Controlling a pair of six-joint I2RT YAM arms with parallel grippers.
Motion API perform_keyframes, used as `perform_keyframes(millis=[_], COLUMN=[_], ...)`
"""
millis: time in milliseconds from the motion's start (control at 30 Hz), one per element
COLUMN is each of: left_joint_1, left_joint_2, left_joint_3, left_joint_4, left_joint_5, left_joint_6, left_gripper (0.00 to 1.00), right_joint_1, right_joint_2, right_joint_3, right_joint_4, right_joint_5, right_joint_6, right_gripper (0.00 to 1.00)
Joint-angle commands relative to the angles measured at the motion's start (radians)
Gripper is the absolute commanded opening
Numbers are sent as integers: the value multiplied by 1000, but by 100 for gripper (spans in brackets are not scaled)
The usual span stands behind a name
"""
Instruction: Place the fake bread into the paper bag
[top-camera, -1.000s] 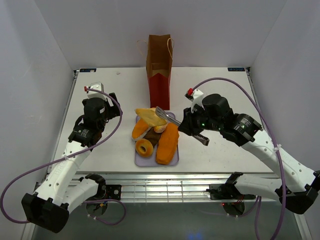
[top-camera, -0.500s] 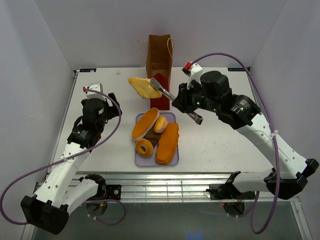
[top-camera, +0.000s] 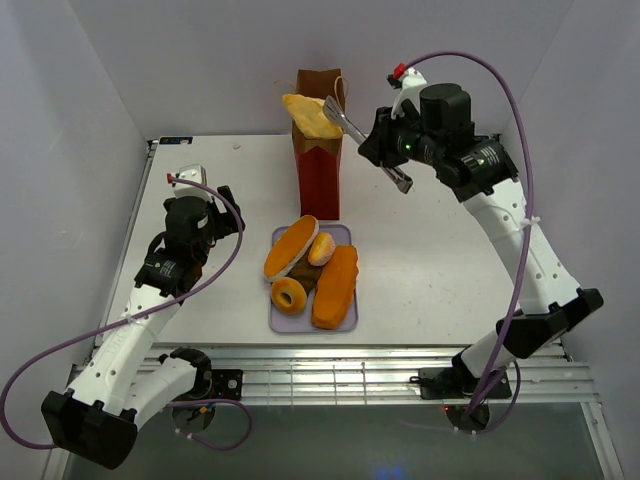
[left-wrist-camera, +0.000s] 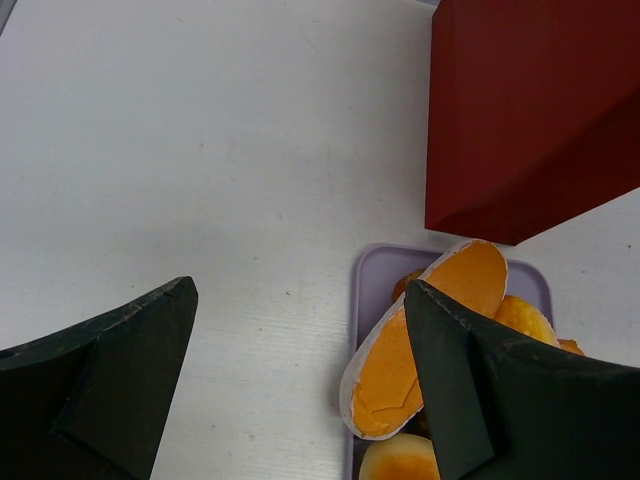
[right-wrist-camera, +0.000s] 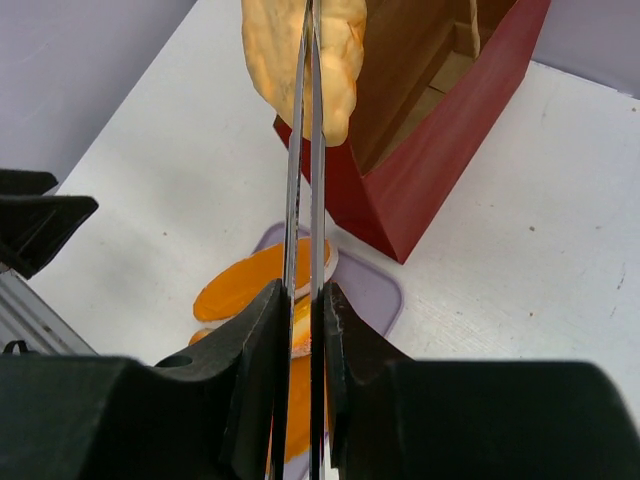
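My right arm stretches high and forward, right gripper (right-wrist-camera: 303, 320) pinched tight on the tongs (right-wrist-camera: 294, 200), while my left arm sits folded low, left gripper (left-wrist-camera: 300, 300) spread wide.

I count six pieces of fake bread (top-camera: 300, 250) in all: one pale yellow wedge (top-camera: 311, 113), one oval loaf with a flat orange face (top-camera: 291, 247), one long orange loaf (top-camera: 335, 287), one small bun (top-camera: 321, 248), one ring donut (top-camera: 289, 295) and one brown piece (top-camera: 308, 277) that I can only partly see. There is one paper bag (top-camera: 318, 170), one lavender tray (top-camera: 344, 234) and one pair of metal tongs (top-camera: 345, 120). Of my own I count two grippers: one left gripper (left-wrist-camera: 300, 290) and one right gripper (right-wrist-camera: 298, 300).
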Motion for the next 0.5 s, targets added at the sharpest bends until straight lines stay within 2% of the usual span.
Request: perform_keyframes(millis=[0, 233, 467], left_joint_1=[-7, -8, -8], left_joint_2=[-12, -9, -9], left_joint_3=[11, 11, 13], left_joint_4=[9, 9, 11], left_joint_5=[15, 19, 33], left_joint_6=[-1, -1, -3], left_gripper=[95, 95, 95], right_joint_1=[-39, -105, -142], right_joint_2=[57, 208, 263], right_joint_3=[93, 219, 251], right_joint_4=[61, 64, 64], right_joint_5=[-72, -125, -150], right_joint_6=[-23, -14, -12], right_gripper=[20, 19, 20])
